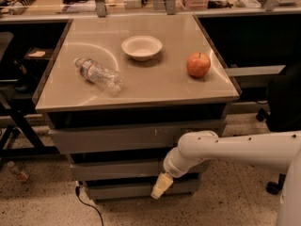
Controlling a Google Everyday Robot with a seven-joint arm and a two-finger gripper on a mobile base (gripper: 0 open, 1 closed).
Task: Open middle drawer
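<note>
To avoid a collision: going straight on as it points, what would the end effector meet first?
The end effector, low before the bottom drawer front, points down-left: probably the floor first; depth unclear.

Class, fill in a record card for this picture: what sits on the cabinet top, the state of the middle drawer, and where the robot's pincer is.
Cabinet top: white bowl, apple, plastic bottle lying on its side
Middle drawer: looks shut, no tray showing
Pincer: low, in front of the bottom drawer, just under the middle front; contact unclear
Arm: reaches in from the right
</note>
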